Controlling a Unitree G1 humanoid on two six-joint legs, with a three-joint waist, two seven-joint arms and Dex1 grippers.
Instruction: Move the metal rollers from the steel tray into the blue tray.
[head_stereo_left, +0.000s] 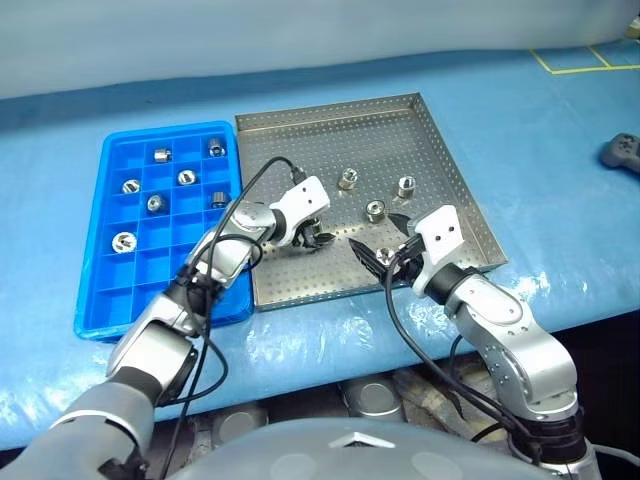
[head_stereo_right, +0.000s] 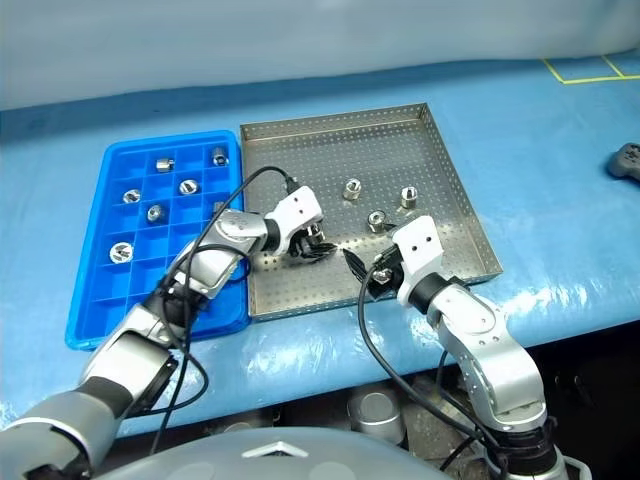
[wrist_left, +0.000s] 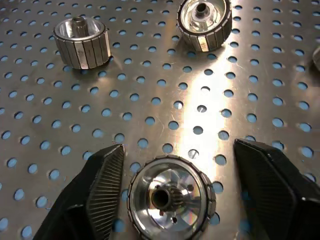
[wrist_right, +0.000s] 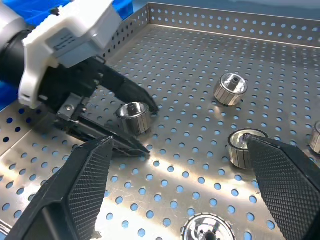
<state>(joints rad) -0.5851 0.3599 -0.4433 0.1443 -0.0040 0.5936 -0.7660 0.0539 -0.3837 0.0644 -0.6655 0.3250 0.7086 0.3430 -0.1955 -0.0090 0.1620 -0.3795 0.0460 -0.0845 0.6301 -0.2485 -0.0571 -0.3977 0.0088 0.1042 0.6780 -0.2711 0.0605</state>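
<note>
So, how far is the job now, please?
Seven metal rollers already lie in the blue tray. The left hand has its fingers either side of one roller on the steel tray, not yet closed on it. At least three more rollers wait there. The right hand is open, holding nothing.

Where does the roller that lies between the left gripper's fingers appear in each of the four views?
Left eye view: the roller is partly hidden, on the near left part of the steel tray.
Right eye view: same spot.
Left wrist view: between that arm's own two fingers.
Right wrist view: between the other arm's black fingers.
Shared landmark: the left gripper, which straddles it.
</note>
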